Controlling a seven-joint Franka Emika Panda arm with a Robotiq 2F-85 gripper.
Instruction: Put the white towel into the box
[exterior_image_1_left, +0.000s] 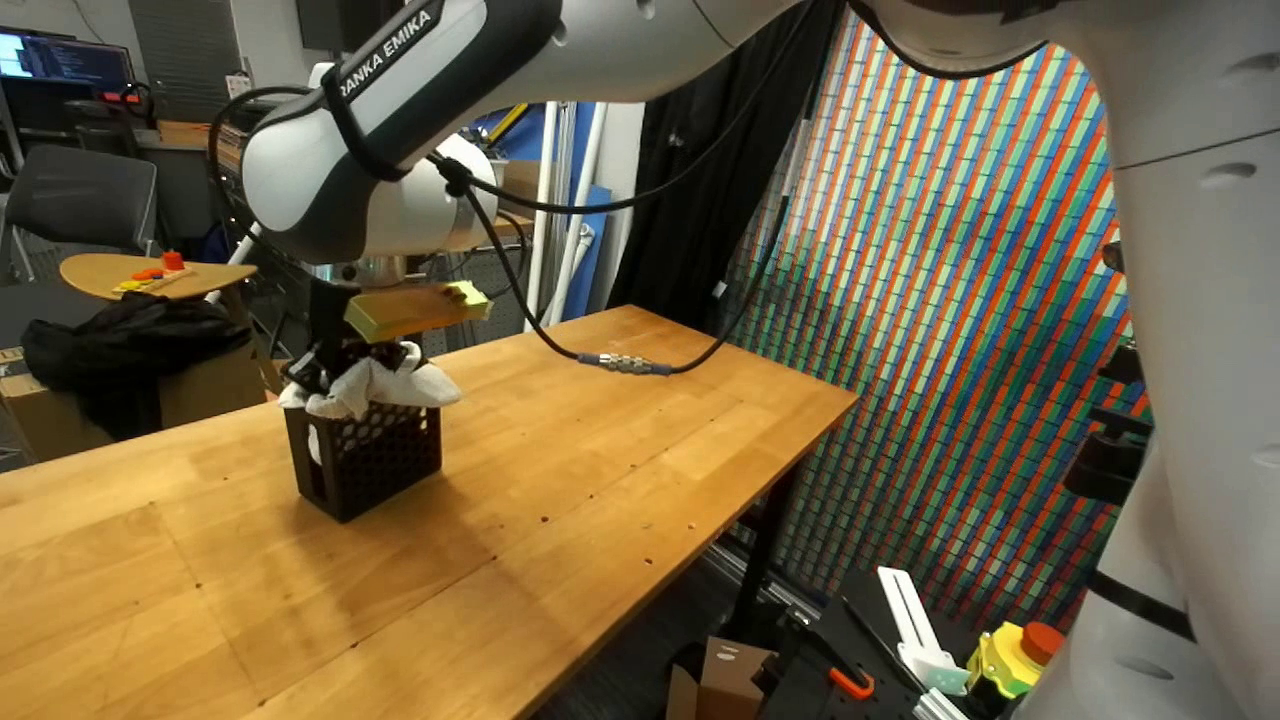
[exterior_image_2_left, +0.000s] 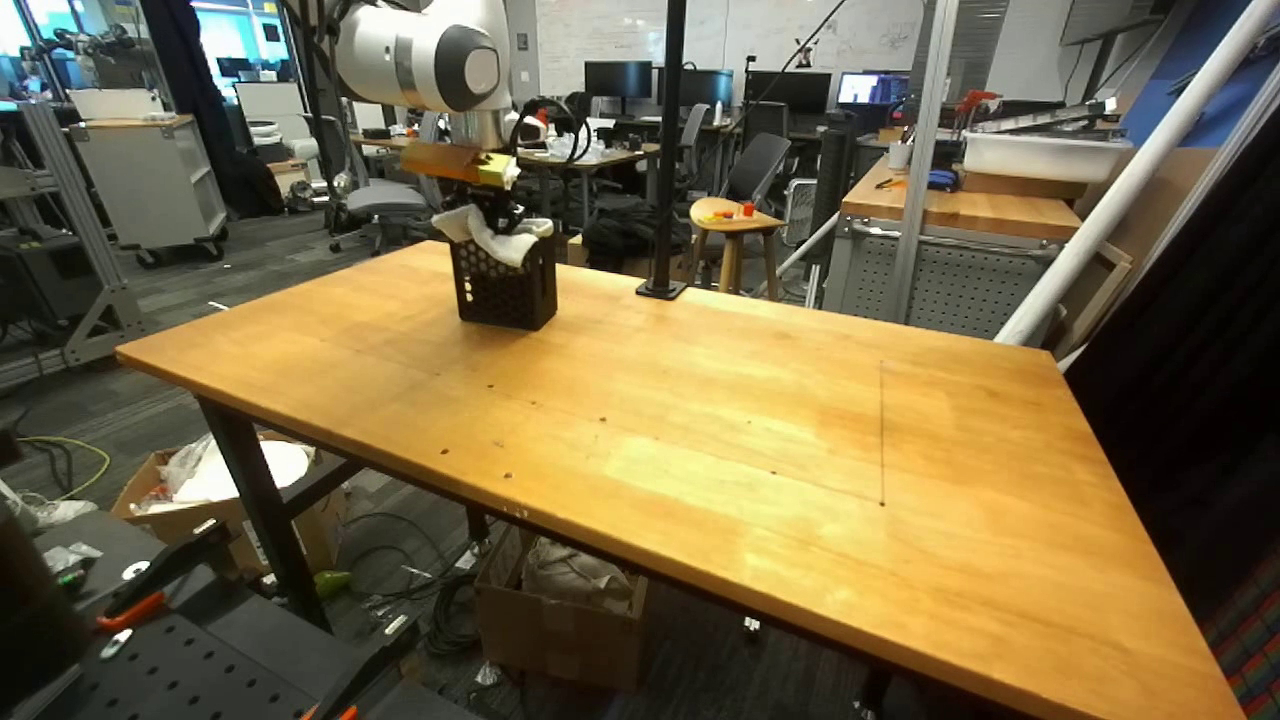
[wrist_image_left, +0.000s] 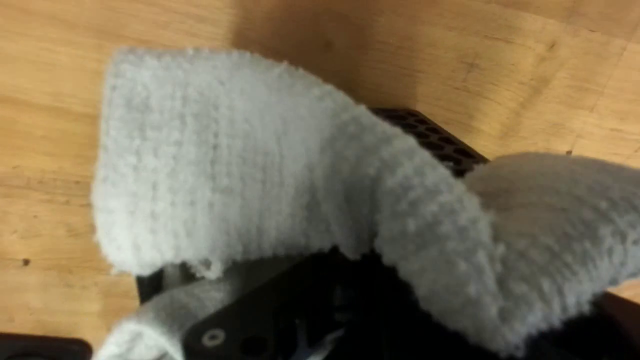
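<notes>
The black lattice box (exterior_image_1_left: 385, 462) stands upright on the table, and in both exterior views the white towel (exterior_image_1_left: 362, 388) is bunched in its mouth. Folds of cloth hang over the rim on more than one side; some white shows through a slot in the box wall. My gripper (exterior_image_2_left: 503, 215) points down from above, with its fingers sunk among the folds at the opening. In the wrist view the towel (wrist_image_left: 215, 150) spreads across the middle and covers most of the box (wrist_image_left: 435, 137). The jaws are shut; their tips are hidden, and whether cloth is pinched between them does not show.
The wooden table (exterior_image_2_left: 700, 400) carries the box near its far edge in an exterior view, with a black post (exterior_image_2_left: 664, 200) close by. A yellow-orange block (exterior_image_1_left: 415, 310) sits on the wrist above the gripper. A cable (exterior_image_1_left: 625, 363) loops from the arm over the table.
</notes>
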